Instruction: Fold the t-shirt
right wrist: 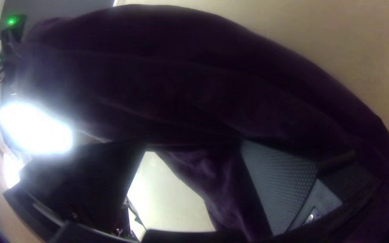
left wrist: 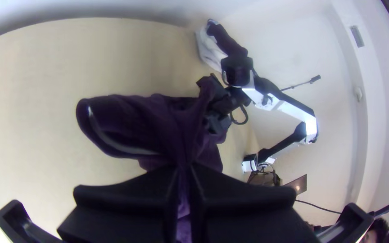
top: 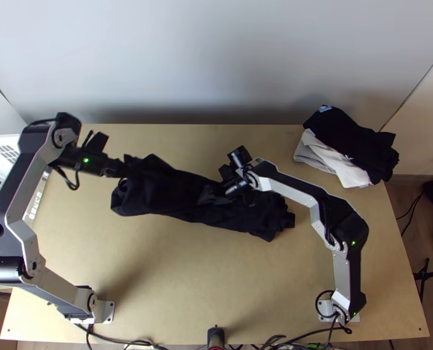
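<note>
"What stood nearest?"

"The left arm's base (top: pixel 107 311) at the lower left of the frame and the right arm's base (top: pixel 337 309) at the lower right, both on the table (top: pixel 216 280)."

"And the t-shirt (top: pixel 170 195)?"

"Beyond them, across the middle of the frame. It lay bunched in a long, slanting band, its far end lower on the right; I couldn't make out sleeves or a collar."

"What did the grippers have?"

"The left gripper (left wrist: pixel 184 173) was clenched on the t-shirt, at the band's left end. The right gripper (right wrist: pixel 192 153), just right of centre in the top view, had its fingers parted at the band, with part of the t-shirt in the space between them, unpinched."

"So which step was that?"

"Straightening, I judged, rather than folding: a bundle like that needed its edges found first."

"What did the next move call for?"

"A right-hand grip on a single edge or corner while the left held firm, then a gentle pull apart to lay it flat. Biting through several layers would have kept the bunch."

"Anything farther off?"

"A pale garment (top: pixel 335 164) at the upper right, partly under a dark garment (top: pixel 351 137), and behind the table, the wall (top: pixel 216 58)."
</note>
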Motion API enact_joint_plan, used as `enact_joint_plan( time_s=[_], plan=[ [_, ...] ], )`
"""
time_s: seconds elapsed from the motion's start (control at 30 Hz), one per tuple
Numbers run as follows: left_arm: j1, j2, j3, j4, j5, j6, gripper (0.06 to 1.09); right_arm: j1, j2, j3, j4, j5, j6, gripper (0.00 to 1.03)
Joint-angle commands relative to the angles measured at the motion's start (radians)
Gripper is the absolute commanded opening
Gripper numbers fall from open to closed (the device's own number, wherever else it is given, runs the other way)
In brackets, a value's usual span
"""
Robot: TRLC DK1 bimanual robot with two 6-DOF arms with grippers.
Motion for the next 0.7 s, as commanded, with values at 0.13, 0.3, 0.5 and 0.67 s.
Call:
enact_joint_plan(
  time_s=[0.13, 0.3, 0.5, 0.67],
  plan=[
    [-0.174, 0.059, 0.123, 0.037, 0.0, -0.089, 0.09, -0.021, -0.042, -0.02, 0.006, -0.012, -0.019, 0.98],
    [-0.183, 0.085, 0.102, 0.051, 0.0, -0.089, 0.09, -0.027, -0.1, -0.051, 0.017, -0.012, -0.031, 0.98],
    [-0.192, 0.117, 0.082, 0.068, -0.001, -0.087, 0.09, -0.031, -0.23, -0.098, 0.035, -0.009, -0.049, 0.98],
    [-0.22, 0.159, 0.102, 0.1, -0.001, -0.115, 0.09, -0.079, -0.321, -0.123, 0.058, 0.02, -0.092, 0.98]
  ],
)
